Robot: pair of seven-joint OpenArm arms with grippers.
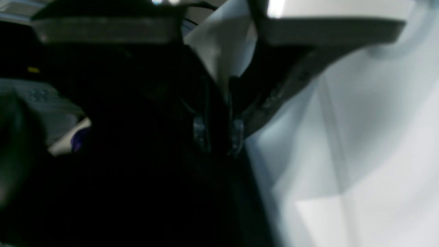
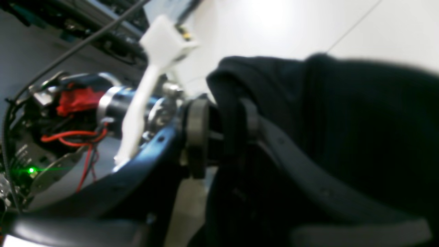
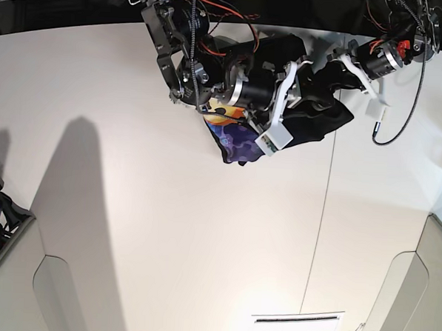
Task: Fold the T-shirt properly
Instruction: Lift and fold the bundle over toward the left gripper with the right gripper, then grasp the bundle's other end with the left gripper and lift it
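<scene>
The black T-shirt (image 3: 320, 115) hangs bunched between both grippers above the far side of the white table (image 3: 166, 229). Its orange and purple print (image 3: 236, 139) shows on the low hanging part. My right gripper (image 3: 305, 87) is shut on a fold of the cloth; in the right wrist view the black fabric (image 2: 343, 130) is pinched at the gripper (image 2: 228, 127). My left gripper (image 3: 328, 75) is close beside it. In the left wrist view it (image 1: 217, 135) is shut on the dark cloth (image 1: 144, 154), with a bit of purple print (image 1: 79, 140) at the left.
A seam (image 3: 324, 215) runs down the table right of centre. A slotted plate (image 3: 296, 323) lies near the front edge. Grey panels stand at the front left (image 3: 7, 288) and front right (image 3: 414, 294). The left arm's white camera mount (image 2: 151, 68) is close to my right gripper.
</scene>
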